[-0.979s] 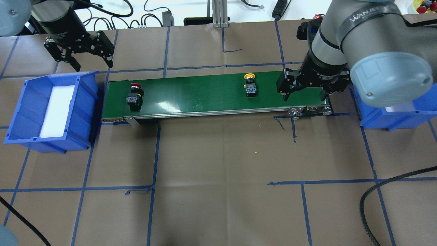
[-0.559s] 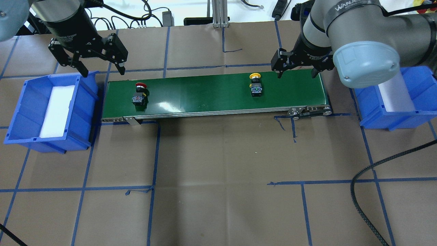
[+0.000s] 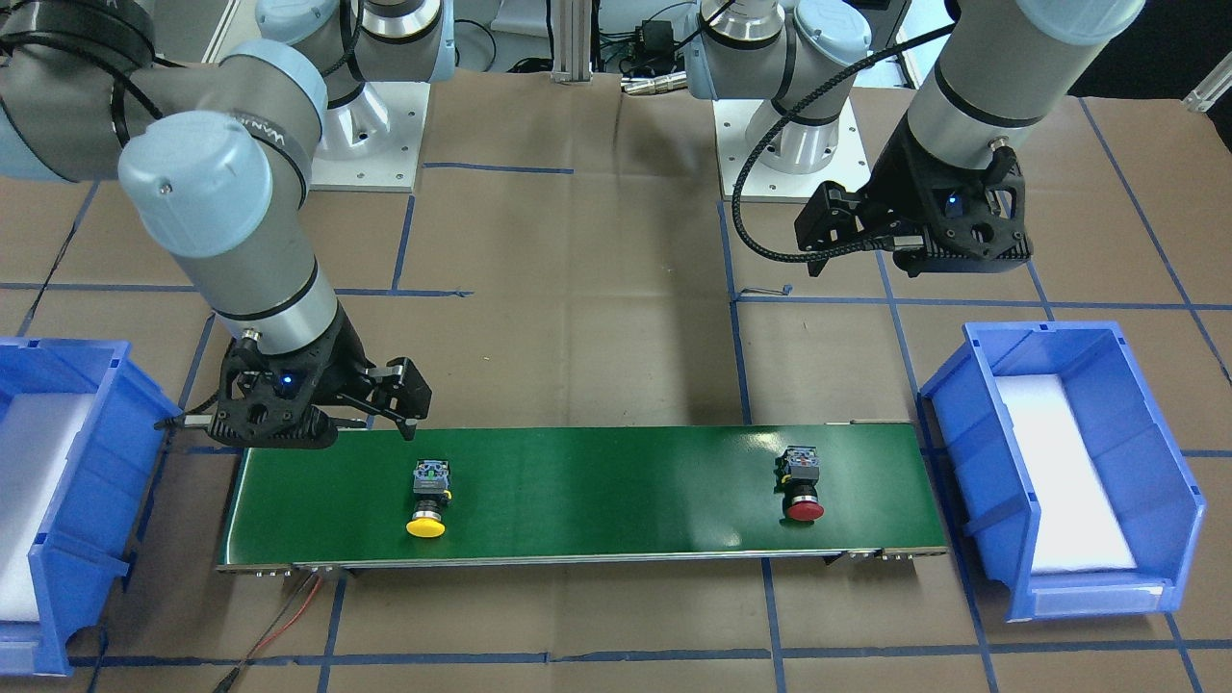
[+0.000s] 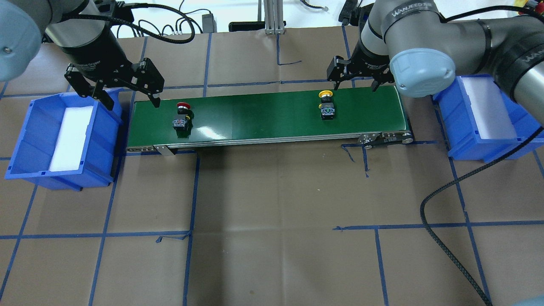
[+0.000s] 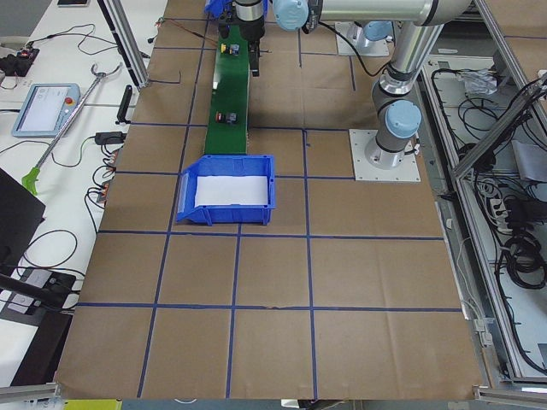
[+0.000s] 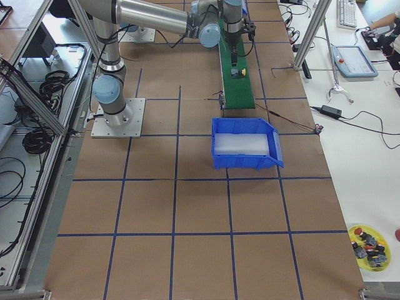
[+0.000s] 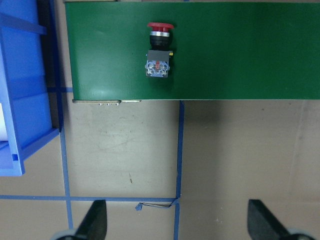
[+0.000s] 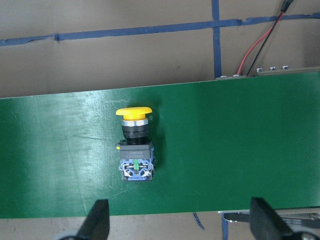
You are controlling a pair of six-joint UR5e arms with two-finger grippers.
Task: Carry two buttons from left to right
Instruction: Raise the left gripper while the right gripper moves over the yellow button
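Two buttons lie on their sides on the green conveyor belt. The red button is near the belt's left end and shows again as the red button in the left wrist view. The yellow button lies toward the right end, also seen as the yellow button from the right wrist. My left gripper hangs open over the belt's left end, just left of the red one. My right gripper is open above the belt's far edge, slightly right of the yellow one. Neither gripper holds anything.
A blue bin with a white foam liner stands off the belt's left end; a matching blue bin stands off the right end. A black cable loops over the table at front right. Red and black wires trail from the belt.
Both buttons have travelled right along the belt. My left gripper has moved up and right to the belt's left end. My right gripper has shifted left and toward the belt's far edge.
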